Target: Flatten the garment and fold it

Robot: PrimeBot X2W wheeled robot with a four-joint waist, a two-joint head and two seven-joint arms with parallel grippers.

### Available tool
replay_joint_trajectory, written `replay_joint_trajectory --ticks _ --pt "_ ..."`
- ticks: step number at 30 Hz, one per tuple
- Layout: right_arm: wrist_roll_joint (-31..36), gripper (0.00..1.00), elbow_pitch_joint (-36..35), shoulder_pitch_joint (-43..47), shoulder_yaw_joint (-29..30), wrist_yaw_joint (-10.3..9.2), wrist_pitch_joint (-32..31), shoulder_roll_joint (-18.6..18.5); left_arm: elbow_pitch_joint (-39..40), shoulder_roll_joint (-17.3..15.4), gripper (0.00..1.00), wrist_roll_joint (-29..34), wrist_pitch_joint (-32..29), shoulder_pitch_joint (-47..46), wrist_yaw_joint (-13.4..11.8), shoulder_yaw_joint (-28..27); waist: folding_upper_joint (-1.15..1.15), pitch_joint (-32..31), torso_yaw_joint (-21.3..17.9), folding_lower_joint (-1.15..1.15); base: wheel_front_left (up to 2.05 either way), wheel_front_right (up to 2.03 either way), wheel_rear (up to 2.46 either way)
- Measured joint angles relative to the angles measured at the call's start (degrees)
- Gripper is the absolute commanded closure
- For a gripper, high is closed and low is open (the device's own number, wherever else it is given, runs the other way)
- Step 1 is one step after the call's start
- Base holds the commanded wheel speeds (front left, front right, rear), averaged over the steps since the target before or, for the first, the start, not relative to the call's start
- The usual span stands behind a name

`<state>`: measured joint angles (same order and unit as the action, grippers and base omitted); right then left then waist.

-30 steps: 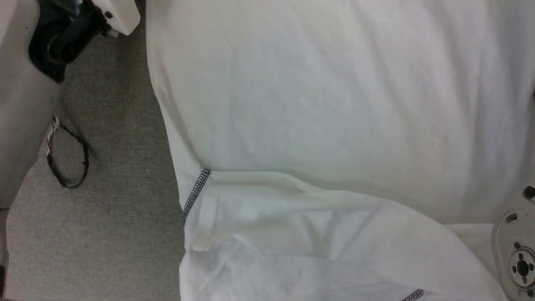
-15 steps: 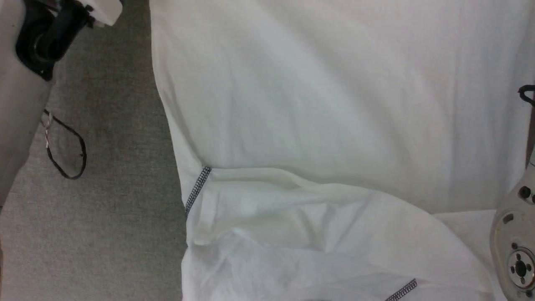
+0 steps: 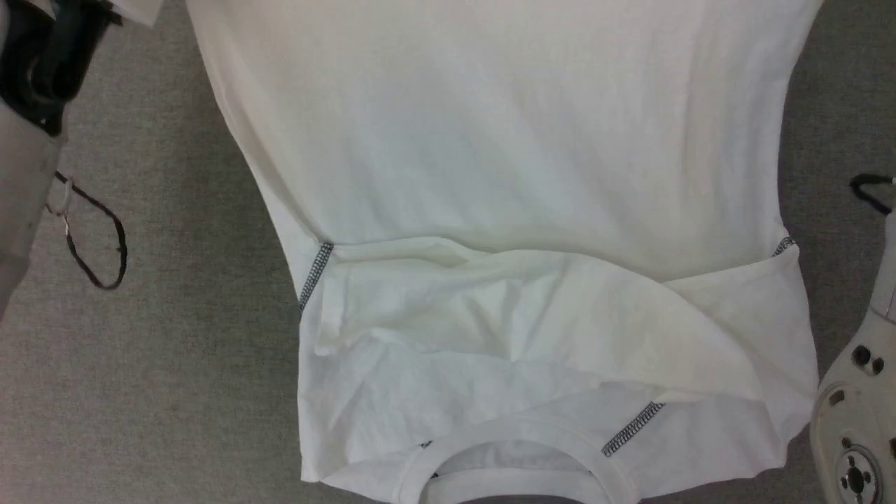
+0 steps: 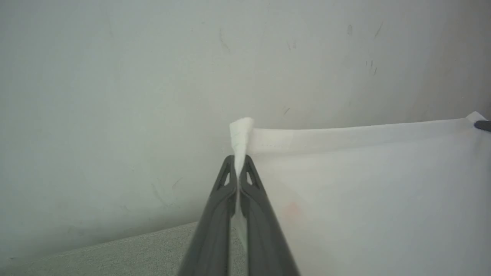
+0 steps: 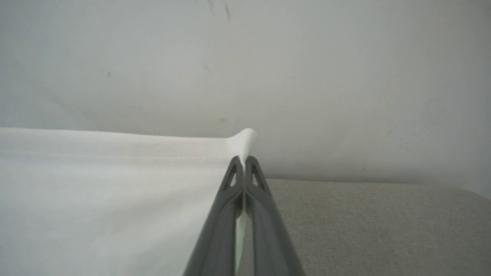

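Note:
The garment (image 3: 504, 154), a white long-sleeved shirt, lies on grey carpet with its round collar (image 3: 514, 458) toward the bottom of the head view. Both sleeves are folded across its chest, and dark zigzag stitching (image 3: 315, 273) marks the shoulder seams. In the left wrist view my left gripper (image 4: 239, 159) is shut on a hem corner of the garment (image 4: 241, 130), the hem stretching away to the right. My right gripper (image 5: 243, 161) is shut on the other hem corner of the garment (image 5: 245, 138), with the fabric spreading left. A faint orange spot shows through the cloth in the left wrist view.
Grey carpet (image 3: 154, 364) surrounds the shirt. My left arm's dark joint (image 3: 42, 63) with a loose black cable loop (image 3: 98, 238) sits at the head view's upper left; my right arm's pale flange (image 3: 854, 434) stands at the lower right. A pale wall (image 5: 268, 69) rises beyond the carpet.
The head view has shifted, so the collar and both side edges of the shirt now show. The left arm's joint has slid further toward the picture's upper left corner.

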<state>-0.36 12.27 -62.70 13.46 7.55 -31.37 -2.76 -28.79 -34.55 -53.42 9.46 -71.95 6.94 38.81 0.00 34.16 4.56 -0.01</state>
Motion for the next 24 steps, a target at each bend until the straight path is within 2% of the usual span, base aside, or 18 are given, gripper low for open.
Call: replay_joint_trajectory --ticks 4,9,15,19,24 --pt "-2.86 1.00 -3.22 6.06 -2.05 0.00 0.42 -0.43 3.05 -1.33 1.00 -0.09 2.03 4.99 0.02 0.70 0.00 -2.80 -0.06 0.00 0.00 0.00 0.00" --pt "-7.64 1.00 -9.60 16.84 -3.42 0.00 0.70 -1.49 10.76 -4.66 1.00 -0.10 4.33 14.90 -0.30 0.48 0.00 -6.67 0.05 0.00 0.00 0.00 0.00" --pt "-12.11 1.00 -18.55 31.23 -3.54 -0.01 0.90 -1.80 24.06 -7.61 1.00 1.32 5.19 30.42 -4.82 -1.96 0.00 -11.68 0.43 -0.01 0.00 0.00 0.00" --pt "-14.06 1.00 -24.48 39.80 -2.98 -0.01 2.21 -1.44 33.40 -7.64 1.00 4.75 5.25 41.16 -8.23 -5.68 0.00 -14.72 0.81 -0.02 0.00 0.00 0.00" --pt "-15.63 1.00 -30.21 49.48 -2.70 -0.01 3.89 -0.52 40.53 -7.25 1.00 8.25 5.25 54.35 -11.15 -8.33 0.00 -17.88 1.06 -0.01 0.00 0.00 0.00"
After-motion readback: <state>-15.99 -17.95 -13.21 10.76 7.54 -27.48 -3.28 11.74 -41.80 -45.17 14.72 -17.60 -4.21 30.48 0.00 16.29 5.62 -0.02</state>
